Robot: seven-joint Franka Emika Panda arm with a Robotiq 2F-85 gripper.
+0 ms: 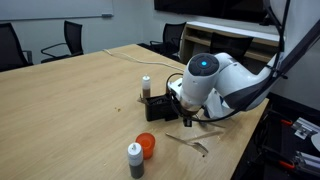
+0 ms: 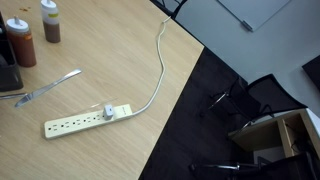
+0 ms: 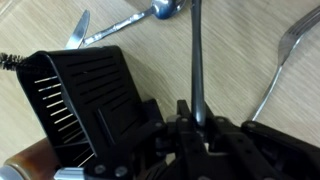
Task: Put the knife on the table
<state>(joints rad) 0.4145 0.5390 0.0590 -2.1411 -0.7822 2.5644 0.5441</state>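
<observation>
Since it grips the knife, the gripper [image 3: 197, 115] sits narrow — nearly closed.

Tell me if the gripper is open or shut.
Shut: in the wrist view, the gripper clamps a metal utensil between its fingers.

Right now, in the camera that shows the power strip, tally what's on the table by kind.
Sauce bottles: 2
Power strip, with its cord: 1
Metal utensils: 2
Dark object, cut off at the frame edge: 1
Total: 6
</observation>
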